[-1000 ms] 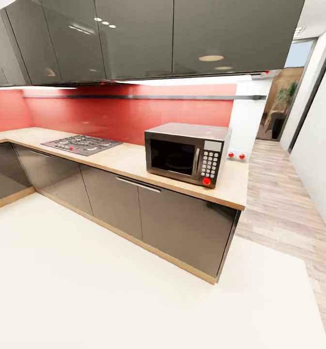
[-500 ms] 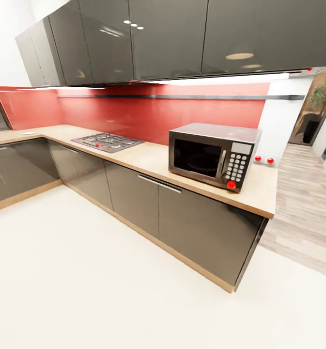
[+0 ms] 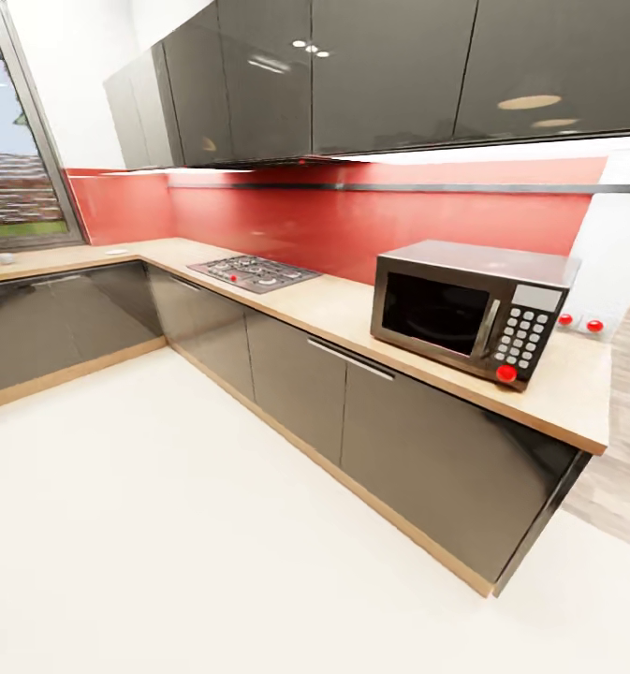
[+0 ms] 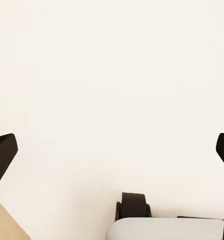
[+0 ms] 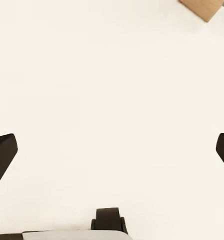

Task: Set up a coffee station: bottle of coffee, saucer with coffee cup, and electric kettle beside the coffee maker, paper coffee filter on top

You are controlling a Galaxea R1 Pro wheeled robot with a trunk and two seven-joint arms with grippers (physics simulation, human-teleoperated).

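In transit, both sets of fingers (image 4: 112, 155) (image 5: 112, 155) apart and empty over floor; I'd swing wide of the microwave (image 3: 471, 307) surface (image 3: 352, 314) corner.

One microwave (image 3: 469, 309), one hob (image 3: 254, 272), perhaps two red knobs (image 3: 579, 323)

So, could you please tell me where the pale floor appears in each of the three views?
Head view: the floor spreads before the grey cabinets.
Left wrist view: the floor lies beyond the left gripper, jaws open.
Right wrist view: the floor lies beyond the right gripper, jaws open.
Shared landmark: the tan wood strip, likely the cabinets' plinth, at the floor's edge.
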